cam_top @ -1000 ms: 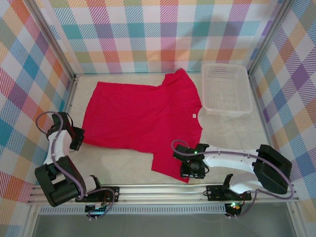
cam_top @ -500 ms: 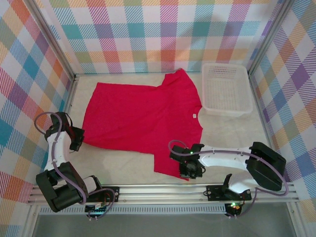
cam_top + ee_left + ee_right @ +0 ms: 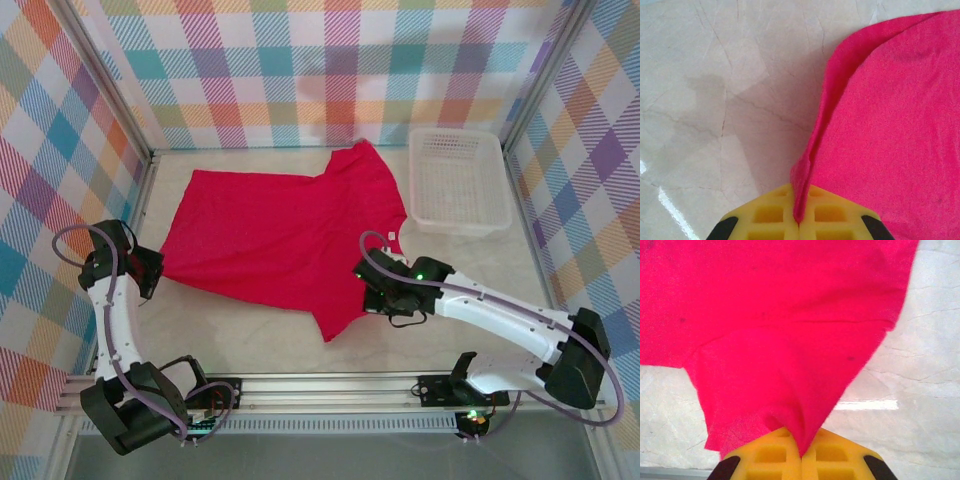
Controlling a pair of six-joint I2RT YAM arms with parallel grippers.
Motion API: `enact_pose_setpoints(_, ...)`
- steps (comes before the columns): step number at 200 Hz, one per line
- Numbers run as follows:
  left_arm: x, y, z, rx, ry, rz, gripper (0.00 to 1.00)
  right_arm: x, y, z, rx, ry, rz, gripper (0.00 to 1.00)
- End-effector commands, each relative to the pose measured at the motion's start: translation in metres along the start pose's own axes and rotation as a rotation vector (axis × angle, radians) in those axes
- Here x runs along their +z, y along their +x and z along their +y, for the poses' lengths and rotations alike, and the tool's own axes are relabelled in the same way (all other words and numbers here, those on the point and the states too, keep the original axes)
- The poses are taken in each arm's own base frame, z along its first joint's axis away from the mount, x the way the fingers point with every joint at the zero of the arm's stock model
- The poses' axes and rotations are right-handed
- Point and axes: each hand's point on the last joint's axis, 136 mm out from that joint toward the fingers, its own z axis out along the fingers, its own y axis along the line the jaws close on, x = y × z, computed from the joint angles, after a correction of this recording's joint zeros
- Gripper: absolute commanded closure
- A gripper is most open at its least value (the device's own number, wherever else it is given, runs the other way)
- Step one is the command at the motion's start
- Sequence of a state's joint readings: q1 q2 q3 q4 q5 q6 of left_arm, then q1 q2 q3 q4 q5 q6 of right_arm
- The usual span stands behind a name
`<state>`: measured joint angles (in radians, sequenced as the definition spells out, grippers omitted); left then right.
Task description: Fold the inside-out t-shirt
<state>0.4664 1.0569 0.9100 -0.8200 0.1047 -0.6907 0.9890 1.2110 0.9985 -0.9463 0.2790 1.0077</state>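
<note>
1. Noted inside-out t-shirt (image 3: 280,230) spread mostly flat on pale table (image 3: 250,335), centre-left, w/ white tag (image 3: 394,237) by the neckline on its right side.
2. Found left gripper (image 3: 799,222) pressed together on a thin fold at the t-shirt's hem corner. In left wrist view, saw cloth running up & right from the yellow fingers (image 3: 770,216).
3. From above, placed that corner at the t-shirt's near-left end, drawn to a point toward the left wall.
4. Found right gripper (image 3: 801,454) clamped on the t-shirt's edge, approx. at the near sleeve. In right wrist view, saw fabric fanning out from the pinch over the table.
5. From above, placed right gripper at the t-shirt's near-right side, just below the tag. Noted adjacent cloth tapering to a pointed flap toward the near rail (image 3: 330,385).
6. Logged white basket (image 3: 455,180) at far right, just beside the garment's right edge. Could not tell whether touching.
</note>
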Motion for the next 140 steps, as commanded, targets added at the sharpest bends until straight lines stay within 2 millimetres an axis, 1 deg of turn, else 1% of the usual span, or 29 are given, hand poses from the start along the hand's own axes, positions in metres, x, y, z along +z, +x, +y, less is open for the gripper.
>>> enact_pose_setpoints(1,-0.006,-0.001,0.006,-0.002,-0.017,0.000,1.00,0.002,0.006,-0.018,-0.022,0.061,0.015,1.00)
enact_pose_setpoints(33,0.000,0.002,0.009,-0.001,-0.024,0.013,1.00,0.007,0.010,-0.019,-0.005,0.058,0.027,1.00)
enact_pose_setpoints(57,-0.001,0.002,0.009,0.002,-0.026,0.015,1.00,0.007,0.008,-0.018,-0.008,0.051,0.024,1.00)
enact_pose_setpoints(91,-0.018,-0.003,0.007,0.021,-0.019,-0.024,1.00,0.000,0.002,-0.017,-0.013,0.039,-0.001,1.00)
enact_pose_setpoints(120,-0.026,-0.004,0.003,0.024,0.005,-0.039,1.00,-0.006,-0.003,-0.016,-0.013,0.018,-0.033,1.00)
enact_pose_setpoints(131,-0.030,-0.004,0.000,0.026,0.016,-0.040,1.00,-0.011,-0.009,-0.017,-0.017,0.018,-0.060,1.00)
enact_pose_setpoints(140,-0.034,-0.006,-0.005,0.026,0.034,-0.045,1.00,-0.018,-0.017,-0.017,-0.024,0.018,-0.098,1.00)
